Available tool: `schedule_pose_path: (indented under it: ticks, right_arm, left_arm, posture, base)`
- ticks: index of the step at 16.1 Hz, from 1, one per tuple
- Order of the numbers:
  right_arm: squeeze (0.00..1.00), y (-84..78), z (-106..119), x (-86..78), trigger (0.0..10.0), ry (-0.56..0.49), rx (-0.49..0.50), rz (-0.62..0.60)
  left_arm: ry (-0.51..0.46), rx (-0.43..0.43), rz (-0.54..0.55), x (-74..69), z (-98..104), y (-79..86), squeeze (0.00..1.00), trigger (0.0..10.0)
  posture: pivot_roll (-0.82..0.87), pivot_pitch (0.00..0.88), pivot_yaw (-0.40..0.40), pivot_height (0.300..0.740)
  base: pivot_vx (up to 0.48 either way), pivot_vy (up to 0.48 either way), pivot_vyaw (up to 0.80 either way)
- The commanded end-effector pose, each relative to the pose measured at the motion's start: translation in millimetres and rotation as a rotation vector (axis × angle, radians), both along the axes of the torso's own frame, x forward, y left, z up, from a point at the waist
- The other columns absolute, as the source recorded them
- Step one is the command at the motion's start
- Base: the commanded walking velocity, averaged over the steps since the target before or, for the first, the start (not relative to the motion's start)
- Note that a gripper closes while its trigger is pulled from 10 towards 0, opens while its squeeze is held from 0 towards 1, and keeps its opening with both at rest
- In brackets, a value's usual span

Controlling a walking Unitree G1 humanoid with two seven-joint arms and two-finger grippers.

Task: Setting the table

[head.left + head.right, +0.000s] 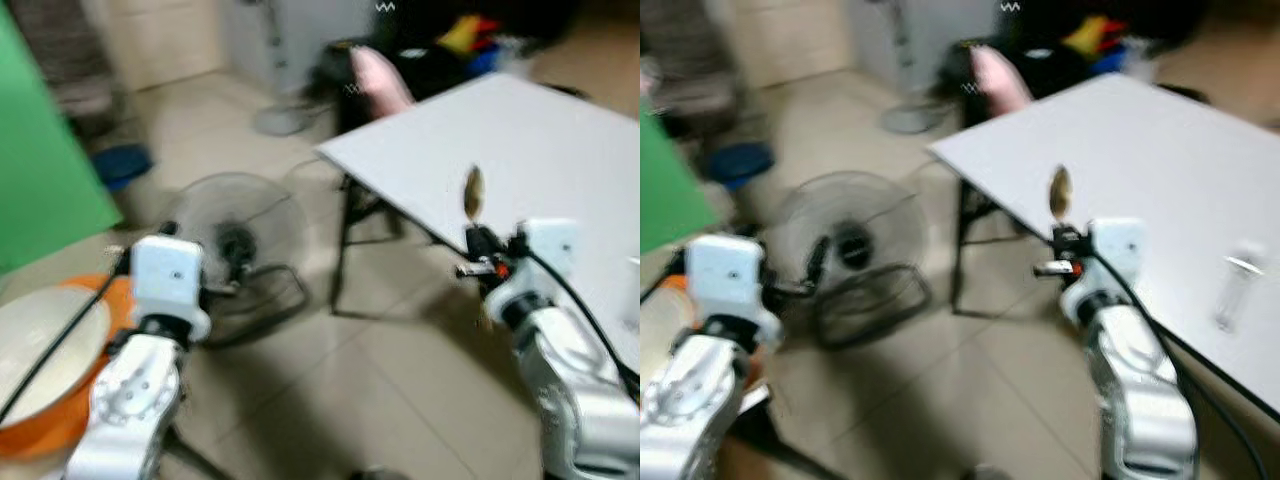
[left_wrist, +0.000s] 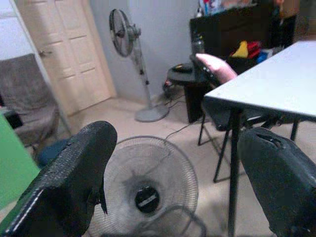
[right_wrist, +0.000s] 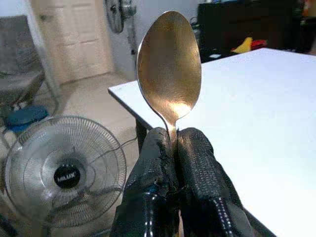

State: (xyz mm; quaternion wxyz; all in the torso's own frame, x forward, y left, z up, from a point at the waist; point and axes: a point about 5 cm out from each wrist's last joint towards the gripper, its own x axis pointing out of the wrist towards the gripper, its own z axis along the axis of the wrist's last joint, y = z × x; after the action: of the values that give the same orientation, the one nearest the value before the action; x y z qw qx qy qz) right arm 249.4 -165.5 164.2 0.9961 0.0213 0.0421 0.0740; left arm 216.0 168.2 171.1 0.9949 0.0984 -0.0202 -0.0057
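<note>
— What's up from the head views?
— Blurry. The right gripper (image 1: 478,240) holds a spoon (image 1: 474,192) upright at the edge of the white table (image 1: 540,140). A floor fan (image 1: 232,245) lies ahead, and an orange bowl (image 1: 50,350) sits by the left arm.
— Left wrist?
— The left gripper (image 2: 173,177) has its fingers (image 2: 74,182) wide apart, nothing between, aimed at the fan.
— Right wrist?
— Fingers (image 3: 197,173) pinched tight on the spoon's neck, bowl end up, table just beyond.

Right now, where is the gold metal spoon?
The gold metal spoon stands upright, its handle pinched in the right gripper, on the robot's right, at the near edge of the white table.
</note>
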Motion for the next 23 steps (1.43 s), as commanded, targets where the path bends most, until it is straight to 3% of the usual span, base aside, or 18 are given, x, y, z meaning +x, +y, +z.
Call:
schedule_pose_path:
  ticks: [1, 14, 23]
  right_arm:
    - [0.00, 6.0, 1.8, 2.3, 10.0, 0.000, -0.005, 0.022]
    - [0.00, 11.4, -1.9, 15.4, 10.0, 0.052, -0.035, 0.021]
    - [0.00, 16.2, 1.3, 24.0, 10.0, 0.033, -0.068, 0.025]
  left_arm:
    - [-0.008, -0.011, 0.029, -0.2, 0.7, 4.6, 0.00, 10.0]
    - [-0.009, 0.019, 0.005, 5.6, 3.2, 11.5, 0.00, 10.0]
    - [-0.005, 0.022, -0.018, 11.2, 1.1, 13.6, 0.00, 10.0]
  posture:
    - [-0.13, 0.000, 0.009, 0.740]
    - [-0.13, 0.000, 0.017, 0.740]
    - [-0.13, 0.000, 0.020, 0.740]
  base:
    - [0.000, 0.000, -0.80]
    - [0.277, 0.000, -0.77]
    - [0.337, 0.000, 0.00]
